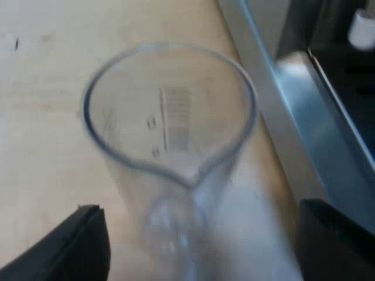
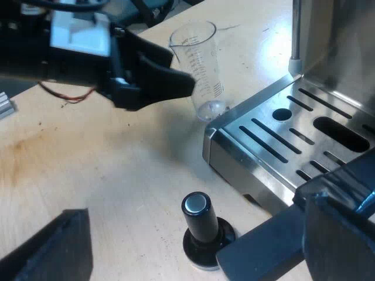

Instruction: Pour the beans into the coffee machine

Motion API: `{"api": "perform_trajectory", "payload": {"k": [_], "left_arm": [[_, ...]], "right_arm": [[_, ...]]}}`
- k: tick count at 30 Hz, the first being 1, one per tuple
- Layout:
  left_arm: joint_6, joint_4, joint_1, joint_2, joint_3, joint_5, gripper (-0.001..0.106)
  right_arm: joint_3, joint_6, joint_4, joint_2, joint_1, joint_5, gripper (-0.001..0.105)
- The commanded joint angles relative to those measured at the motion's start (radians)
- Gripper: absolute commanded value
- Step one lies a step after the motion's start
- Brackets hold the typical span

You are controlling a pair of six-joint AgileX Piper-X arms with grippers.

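1. Left gripper (image 1: pixel 198 231): the two black fingers stand apart, one on each side of the measuring glass (image 1: pixel 170 111), and neither appears to press on its wall.
2. Measuring glass: it stands upright on the wooden table (image 2: pixel 117 164) with its long axis vertical, directly between the left fingers. Its pouring lip faces the wrist, and no beans can be made out inside.
3. Espresso machine (image 2: pixel 281 126): the corner of its steel drip tray lies just beside the foot of the glass.
4. Right gripper (image 2: pixel 196 252): its fingers are apart and empty, near the black-knobbed tamper (image 2: pixel 202 225), with the glass well beyond.
5. Judgement: the left arm is much the nearer, and the fingers need only stay open while the gripper backs away from the empty glass.
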Motion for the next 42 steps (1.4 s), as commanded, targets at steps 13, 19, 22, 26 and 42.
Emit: {"api": "perform_trajectory", "payload": {"k": [13, 19, 22, 26, 42], "left_arm": [[-0.001, 0.531, 0.002, -0.495, -0.002, 0.037, 0.069], [-0.001, 0.69, 0.002, -0.662, -0.002, 0.037, 0.069], [-0.001, 0.778, 0.002, -0.741, -0.002, 0.037, 0.069], [-0.001, 0.887, 0.002, -0.83, -0.027, 0.039, 0.069], [-0.001, 1.02, 0.002, -0.888, -0.262, 0.043, 0.069]], "right_arm": [[-0.003, 0.048, 0.142, -0.164, 0.003, 0.085, 0.079], [-0.003, 0.127, 0.301, -0.284, 0.003, 0.114, 0.079], [-0.003, 0.178, 0.378, -0.345, 0.003, 0.146, 0.079], [-0.003, 0.178, 0.451, -0.423, 0.003, 0.167, 0.079], [-0.142, 0.197, 0.557, -0.426, 0.001, 0.305, 0.079]]}}
